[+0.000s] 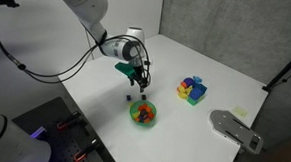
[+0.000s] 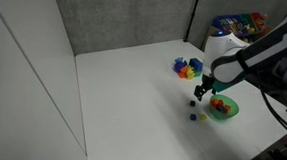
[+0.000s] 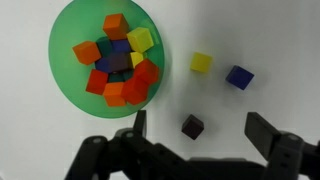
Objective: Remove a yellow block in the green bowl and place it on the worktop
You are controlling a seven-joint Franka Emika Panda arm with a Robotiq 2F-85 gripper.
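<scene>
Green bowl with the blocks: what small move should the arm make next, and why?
Probably rise up, away from the green bowl: the gripper hangs open and empty over the worktop, beside the bowl.

The counter (image 3: 275, 40) is white and matt, plain and smooth, with no glare in any view. The green bowl (image 3: 62, 60) looks like smooth plastic, its inner wall evenly coloured with a faint sheen. The blocks inside it (image 3: 120, 62) and the loose yellow block (image 3: 202, 62) have flat, dull faces; plastic or painted wood cannot be told. The gripper (image 1: 137, 82) is black, and its fingers (image 3: 268, 135) look matt, like hard plastic or coated metal. The arm's shell (image 1: 89, 13) is glossy white. The grey device (image 1: 233, 128) near the right edge looks smooth, plastic-like. The far wall (image 2: 127, 19) is grey, rough and felt-like.
</scene>
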